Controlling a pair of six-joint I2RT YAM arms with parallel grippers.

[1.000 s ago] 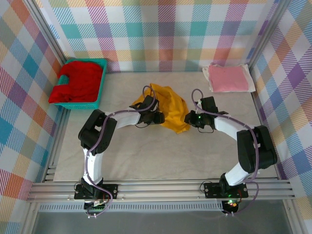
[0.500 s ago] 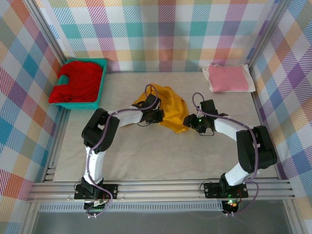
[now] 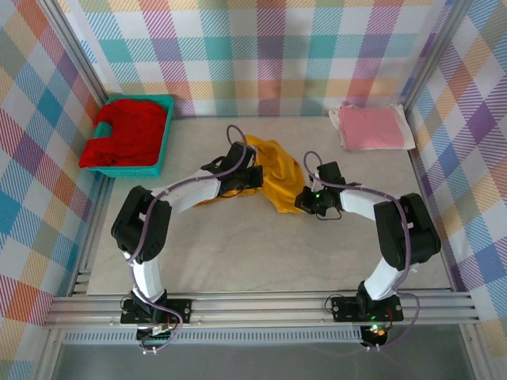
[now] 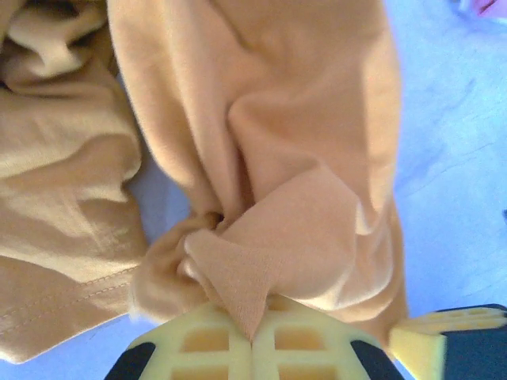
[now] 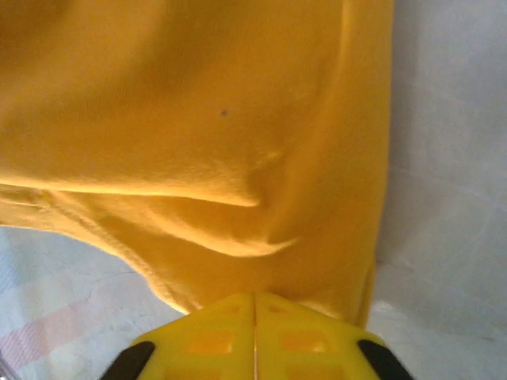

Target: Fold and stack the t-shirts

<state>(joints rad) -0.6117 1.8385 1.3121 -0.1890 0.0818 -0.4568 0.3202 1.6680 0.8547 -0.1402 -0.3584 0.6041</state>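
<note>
The mustard-yellow t-shirt lies crumpled on the middle of the table. My left gripper is at its left side, shut on a pinched fold of the yellow cloth; in the left wrist view the left gripper has cloth wedged between its closed jaws. My right gripper is at the shirt's near right corner. In the right wrist view the right gripper is shut, with the shirt's hem drawn out from its tips. A folded pink t-shirt lies at the far right. A red t-shirt fills the basket.
The teal plastic basket stands at the far left corner against the checked wall. Checked walls close in the table on three sides. Bare table top stretches between the shirt and the arm bases.
Both grippers have closed on the yellow shirt. The left gripper shifted toward the far side and the right gripper moved left; the shirt's near left part now reaches farther left.
</note>
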